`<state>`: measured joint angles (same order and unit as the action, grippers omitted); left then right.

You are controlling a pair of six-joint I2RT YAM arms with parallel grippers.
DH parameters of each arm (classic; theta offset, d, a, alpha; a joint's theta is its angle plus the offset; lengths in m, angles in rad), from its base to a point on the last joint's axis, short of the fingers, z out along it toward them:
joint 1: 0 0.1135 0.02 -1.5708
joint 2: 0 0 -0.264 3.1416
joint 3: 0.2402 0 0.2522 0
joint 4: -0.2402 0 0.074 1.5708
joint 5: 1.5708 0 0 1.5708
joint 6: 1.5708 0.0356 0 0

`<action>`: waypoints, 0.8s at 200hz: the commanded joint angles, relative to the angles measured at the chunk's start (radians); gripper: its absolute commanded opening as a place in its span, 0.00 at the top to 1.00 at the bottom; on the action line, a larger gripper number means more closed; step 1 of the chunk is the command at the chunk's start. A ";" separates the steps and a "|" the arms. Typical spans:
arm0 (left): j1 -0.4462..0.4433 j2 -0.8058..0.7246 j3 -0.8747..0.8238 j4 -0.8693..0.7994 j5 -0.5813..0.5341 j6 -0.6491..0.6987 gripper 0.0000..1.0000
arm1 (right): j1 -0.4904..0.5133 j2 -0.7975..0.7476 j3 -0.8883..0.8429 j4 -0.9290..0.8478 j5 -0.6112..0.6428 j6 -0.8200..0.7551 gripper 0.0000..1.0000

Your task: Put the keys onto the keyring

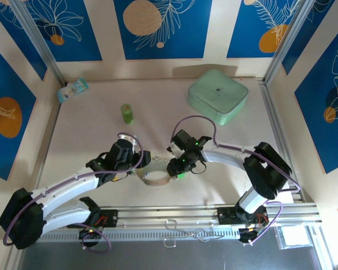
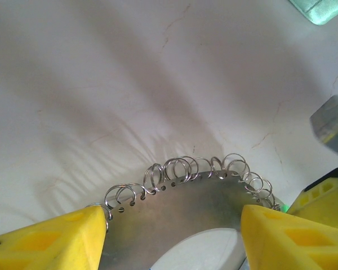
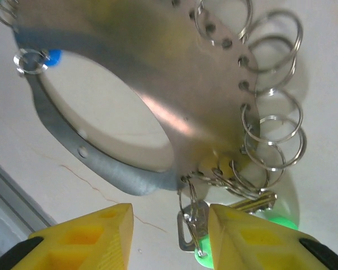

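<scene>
Flat silver keyring [image 1: 155, 179] edged with small split rings, at the middle of pale counter [image 1: 84, 135]. Left gripper [image 2: 172, 216] jaws open above its rim, not clamped. Right gripper [image 3: 168, 216] jaws apart, gripping nothing, green-headed keys [image 3: 192, 228] hanging from rings between them.

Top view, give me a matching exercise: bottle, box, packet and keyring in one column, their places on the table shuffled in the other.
Things:
1 bottle
2 box
3 packet
4 keyring

Places:
A near, centre
B far left corner
C far right
D far, left of centre

Pairs: 1-D, 2-C, 3-B, 4-A
</scene>
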<state>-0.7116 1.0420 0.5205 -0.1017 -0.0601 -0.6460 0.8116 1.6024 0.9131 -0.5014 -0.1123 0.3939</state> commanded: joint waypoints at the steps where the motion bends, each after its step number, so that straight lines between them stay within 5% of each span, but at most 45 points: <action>1: -0.002 -0.020 -0.025 0.026 -0.015 0.017 0.35 | 0.018 0.017 -0.011 -0.051 -0.029 -0.008 0.58; 92: -0.002 -0.020 -0.022 0.035 -0.014 0.029 0.35 | 0.083 -0.080 -0.077 -0.104 -0.092 0.068 0.54; 129: -0.002 -0.041 -0.020 0.019 -0.024 0.035 0.35 | -0.030 -0.245 -0.072 -0.078 -0.048 0.066 0.58; 160: -0.002 -0.050 -0.019 0.010 -0.035 0.039 0.35 | -0.101 -0.220 -0.050 -0.102 -0.004 0.026 0.64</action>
<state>-0.7116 1.0103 0.5079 -0.0895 -0.0715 -0.6228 0.7387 1.3483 0.8429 -0.5663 -0.1417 0.4431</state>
